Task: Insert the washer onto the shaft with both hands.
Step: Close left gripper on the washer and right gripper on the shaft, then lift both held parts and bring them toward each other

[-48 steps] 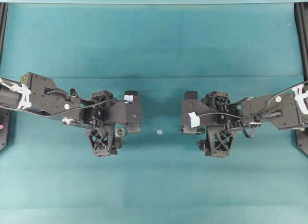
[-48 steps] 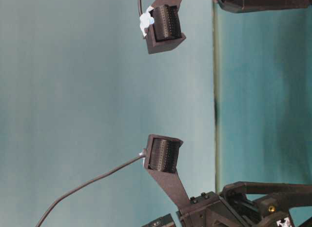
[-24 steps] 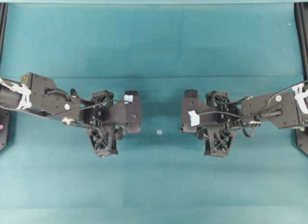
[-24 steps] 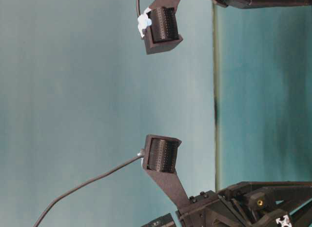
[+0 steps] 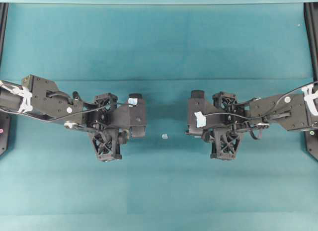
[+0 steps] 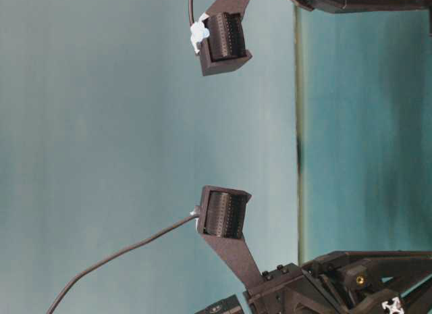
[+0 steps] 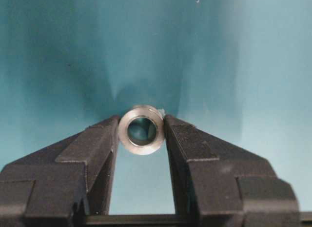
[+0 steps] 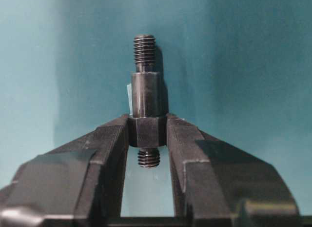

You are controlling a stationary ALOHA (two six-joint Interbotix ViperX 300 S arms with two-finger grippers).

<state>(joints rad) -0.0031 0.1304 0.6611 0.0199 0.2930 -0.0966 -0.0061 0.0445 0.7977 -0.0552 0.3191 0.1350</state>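
Two black angular two-finger grippers are facing each other across the teal table [image 5: 159, 42] in the overhead view, the left gripper [image 5: 133, 120] and the right gripper [image 5: 195, 117] well apart, with a tiny pale whitish square bit [image 5: 164, 136] lying between them; against the earlier overhead picture, both finger pairs have drawn together while the arms have barely shifted. The table-level view is showing only ribbed black finger pads [image 6: 225, 214], in nearly the same place as before, and neither part is visible there. In the left wrist view the fingers are clenching the small thick silvery-grey metal washer [image 7: 141, 130] by its rim, its bore facing the camera. In the right wrist view the fingers are gripping the dark grey stepped metal shaft [image 8: 146, 97] at its wider collar, its longer threaded end pointing away from the camera. With both parts apparently secured, bringing the hands together and aligning bore with thread is probably what comes next.
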